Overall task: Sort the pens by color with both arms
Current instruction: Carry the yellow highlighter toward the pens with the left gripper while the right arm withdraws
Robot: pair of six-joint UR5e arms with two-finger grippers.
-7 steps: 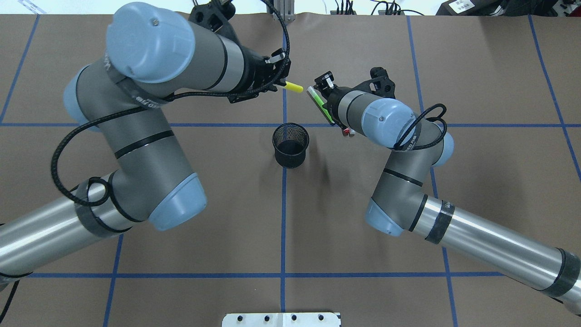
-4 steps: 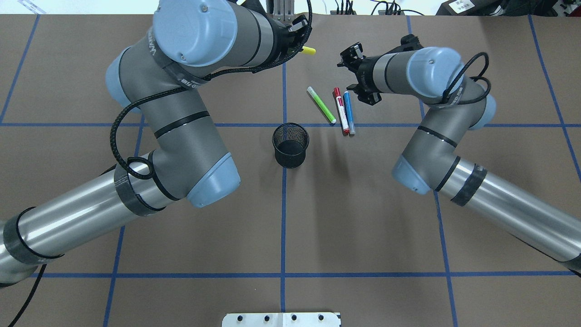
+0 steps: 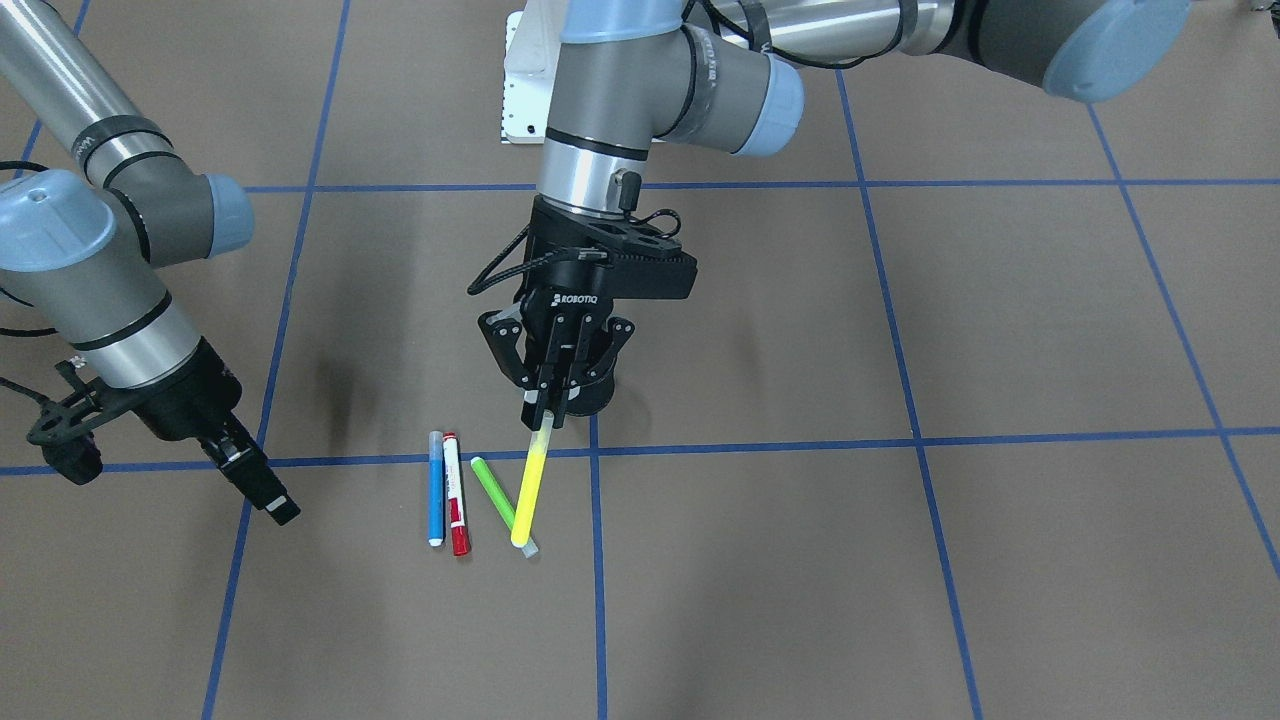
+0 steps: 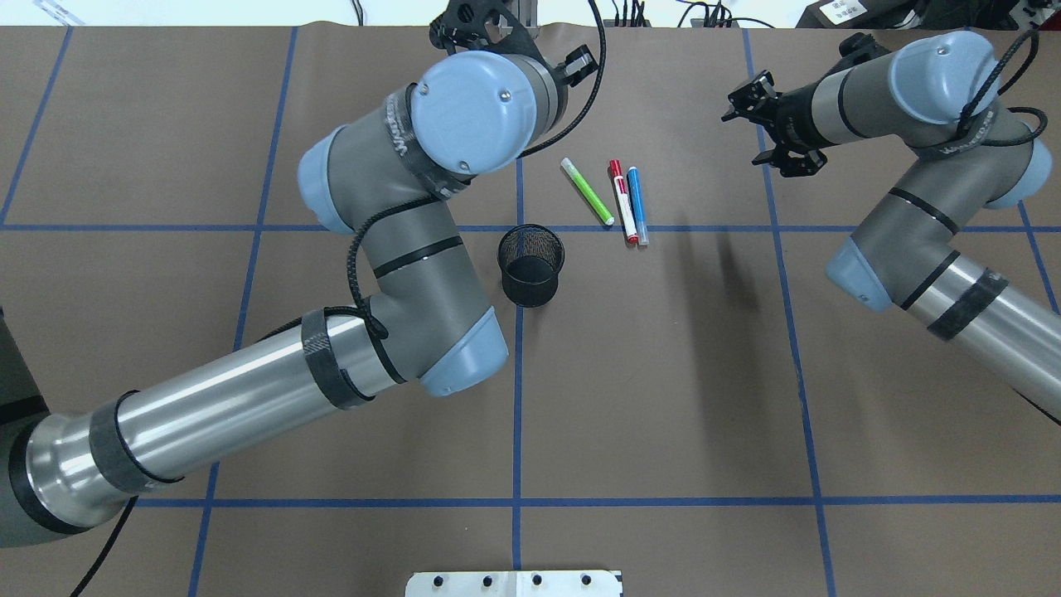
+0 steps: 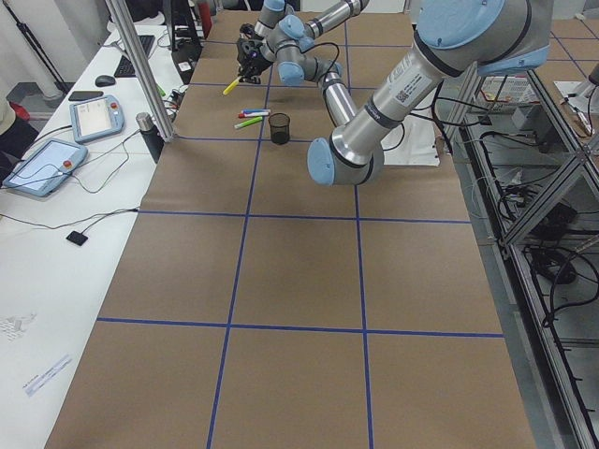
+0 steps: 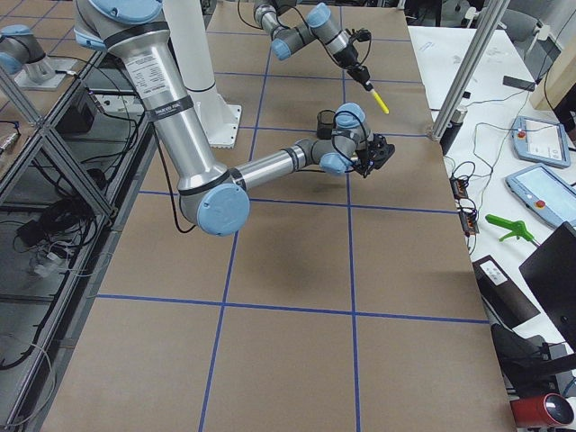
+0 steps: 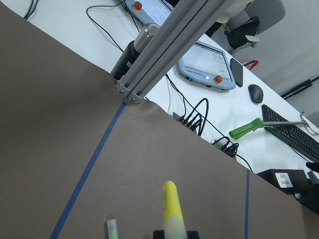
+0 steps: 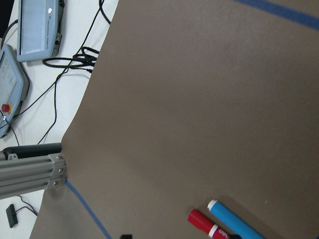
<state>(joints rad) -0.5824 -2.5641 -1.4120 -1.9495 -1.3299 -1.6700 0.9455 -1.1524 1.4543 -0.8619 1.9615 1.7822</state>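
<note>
The left gripper (image 3: 547,412) points down at the table with its fingers pressed together on the upper end of the yellow pen (image 3: 529,492). The pen hangs tilted from the fingertips. In the front-facing view its lower end lies over the far end of the green pen (image 3: 494,494). Whether that end touches the paper or stops just above it cannot be made out. In the left wrist view the yellow pen juts forward from the fingers, with the pale tip of the green pen just beside it. In the overhead view the left arm (image 4: 390,249) bends over the far middle of the table and its wrist hides both the gripper and the yellow pen.

The right gripper (image 4: 750,133) has its jaws spread and nothing between them. It is well apart from the pens, off toward the robot's right, at the end of the right arm (image 4: 912,207).

Three pens lie flat on the brown paper table (image 4: 663,373), beyond the black mesh cup (image 4: 531,265) and just to the right of the central blue tape line. The green pen is angled. The red-capped pen (image 4: 623,201) and the blue pen (image 4: 637,205) lie side by side, nearly parallel and very close together.
</note>
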